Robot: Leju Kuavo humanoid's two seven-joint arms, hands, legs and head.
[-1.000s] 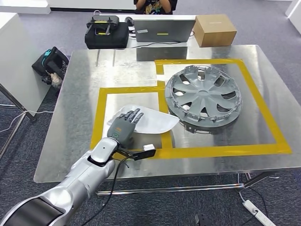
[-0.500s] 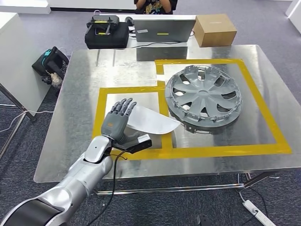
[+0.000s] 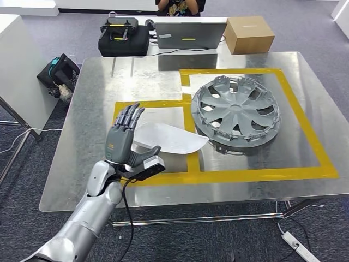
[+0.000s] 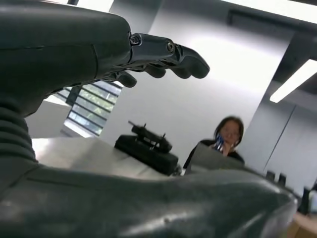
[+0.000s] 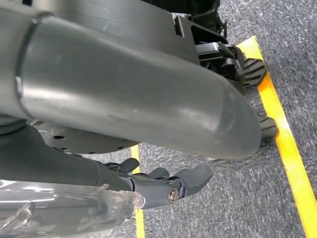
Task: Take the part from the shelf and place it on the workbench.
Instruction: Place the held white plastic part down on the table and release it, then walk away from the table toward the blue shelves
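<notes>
The part, a flat white pointed sheet, lies on the metal workbench inside the smaller yellow-taped square, its tip over the tape. My left hand hovers raised at the part's left end, fingers spread and pointing up, holding nothing. In the left wrist view its dark fingers stretch out straight above the thick thumb, with nothing between them. My right hand hangs over the grey carpet, fingers extended and empty.
A grey wheel cover sits in the larger taped square to the right. Beyond the bench stand a laptop, a cardboard box and a black case; a person sits behind. A bag lies on the floor at left.
My left hand has lifted off the white part and drawn back to the left, fingers tipping upward. The part stays flat on the bench.
</notes>
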